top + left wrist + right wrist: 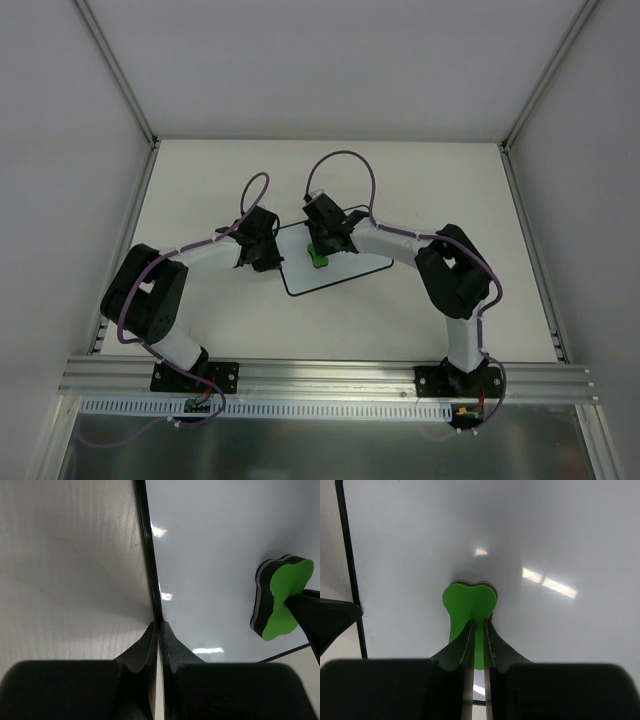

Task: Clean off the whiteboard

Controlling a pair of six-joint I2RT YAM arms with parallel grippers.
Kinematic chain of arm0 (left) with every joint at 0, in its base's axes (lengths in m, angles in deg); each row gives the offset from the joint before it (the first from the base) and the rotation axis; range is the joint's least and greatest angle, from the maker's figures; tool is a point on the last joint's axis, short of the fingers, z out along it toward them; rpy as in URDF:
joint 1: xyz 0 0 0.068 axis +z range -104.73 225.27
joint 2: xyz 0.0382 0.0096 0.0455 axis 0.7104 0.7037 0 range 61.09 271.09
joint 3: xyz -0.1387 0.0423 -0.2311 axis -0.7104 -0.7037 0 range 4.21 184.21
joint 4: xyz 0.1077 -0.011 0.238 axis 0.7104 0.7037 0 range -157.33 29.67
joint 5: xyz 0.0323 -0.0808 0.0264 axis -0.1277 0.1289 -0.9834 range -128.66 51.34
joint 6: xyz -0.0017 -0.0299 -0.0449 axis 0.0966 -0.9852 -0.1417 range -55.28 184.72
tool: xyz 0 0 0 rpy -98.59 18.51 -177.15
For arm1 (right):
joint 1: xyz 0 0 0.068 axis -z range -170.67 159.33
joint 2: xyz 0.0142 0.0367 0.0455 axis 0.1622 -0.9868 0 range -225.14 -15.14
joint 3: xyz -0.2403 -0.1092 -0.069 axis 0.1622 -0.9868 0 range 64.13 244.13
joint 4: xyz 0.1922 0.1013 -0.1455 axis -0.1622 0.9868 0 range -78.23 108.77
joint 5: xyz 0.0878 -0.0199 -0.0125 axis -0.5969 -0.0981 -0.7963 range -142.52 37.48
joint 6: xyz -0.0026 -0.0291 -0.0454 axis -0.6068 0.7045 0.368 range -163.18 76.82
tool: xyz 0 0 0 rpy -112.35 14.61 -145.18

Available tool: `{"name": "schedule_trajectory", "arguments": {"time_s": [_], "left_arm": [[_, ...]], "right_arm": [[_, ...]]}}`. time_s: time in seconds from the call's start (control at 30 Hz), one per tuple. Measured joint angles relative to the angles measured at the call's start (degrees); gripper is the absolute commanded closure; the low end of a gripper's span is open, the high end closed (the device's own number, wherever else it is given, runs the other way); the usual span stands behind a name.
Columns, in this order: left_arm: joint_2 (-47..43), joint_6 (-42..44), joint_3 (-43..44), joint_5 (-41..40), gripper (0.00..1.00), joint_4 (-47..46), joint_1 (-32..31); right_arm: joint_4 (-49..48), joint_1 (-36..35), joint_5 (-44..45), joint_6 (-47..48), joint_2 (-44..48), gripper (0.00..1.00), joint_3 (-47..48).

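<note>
While right pincer clamps green eraser on whiteboard and left pincer pinches its rim, no marks visible; erasing judged nearly done.

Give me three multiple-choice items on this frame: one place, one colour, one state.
1. Where is the eraser?
A) on the whiteboard
B) on the bare table beside it
C) raised high above both arms

2. What colour is the eraser's top face?
A) red
B) green
C) blue

3. The left gripper is:
A) wide open over the table
B) shut on the whiteboard's rim
C) holding the eraser

Answers:
1 A: the right wrist view shows it on the white surface, held by the right gripper.
2 B: it is bright green in every view.
3 B: the left wrist view shows it pinching the black rim.
</note>
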Motion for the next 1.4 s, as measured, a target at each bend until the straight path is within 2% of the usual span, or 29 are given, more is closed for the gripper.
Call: {"name": "schedule_trajectory", "arguments": {"time_s": [0.17,0.27,0.6,0.77,0.83,0.9,0.93,0.97,1.0,1.07,1.13,1.17,1.23,1.27,1.37,1.4], "left_arm": [[0.0,0.02,0.11,0.02,1.0,0.17,0.0],[0.0,0.02,0.13,0.04,1.0,0.2,0.0],[0.0,0.02,0.22,0.07,1.0,0.44,-0.02],[0.0,0.04,0.42,0.09,1.0,0.79,-0.02],[0.0,0.04,0.52,0.11,1.0,1.07,-0.04],[0.0,0.04,0.61,0.13,1.0,1.31,-0.04],[0.0,0.04,0.63,0.15,0.96,1.46,-0.04],[-0.07,0.07,0.63,0.2,0.94,1.51,-0.04],[-0.15,0.11,0.63,0.22,0.9,1.68,-0.04],[-0.37,0.35,0.63,0.28,0.78,2.27,-0.04],[-0.68,0.48,0.61,0.37,0.68,3.34,-0.04],[-0.98,0.68,0.61,0.44,0.58,3.8,-0.07],[-1.57,0.85,0.61,0.66,0.47,4.76,-0.07],[-1.97,1.18,0.61,0.59,0.35,5.27,-0.07],[-3.04,1.81,0.63,0.57,0.18,6.71,-0.39],[-3.3,2.1,0.63,0.57,0.16,7.41,-0.42]], "right_arm": [[-0.33,1.55,-1.11,-0.11,1.29,1.0,-1.66],[0.83,5.35,-0.66,-0.04,4.83,1.0,-5.62],[5.07,30.45,5.86,1.07,12.57,1.0,-12.79],[6.01,37.44,6.58,0.55,12.52,1.0,-13.4],[6.19,38.88,6.45,0.2,12.39,0.96,-13.4],[6.34,39.36,5.86,-0.33,12.33,0.84,-13.4],[6.32,39.19,5.35,-0.35,12.33,0.78,-13.44],[6.16,38.77,4.94,-0.28,12.35,0.64,-13.53],[5.88,38.16,4.63,-0.28,12.46,0.57,-13.77],[5.03,35.87,3.93,1.2,13.22,0.45,-14.88],[4.48,32.13,3.39,2.73,14.84,0.44,-16.06],[4.04,30.05,3.08,3.69,15.78,0.43,-16.39],[3.26,26.23,2.91,5.27,17.33,0.4,-16.44],[2.49,24.41,2.93,6.03,17.97,0.35,-16.44],[0.68,19.43,3.39,8.2,18.86,0.35,-16.37],[0.33,18.27,3.48,8.74,18.82,0.35,-16.37]]}}
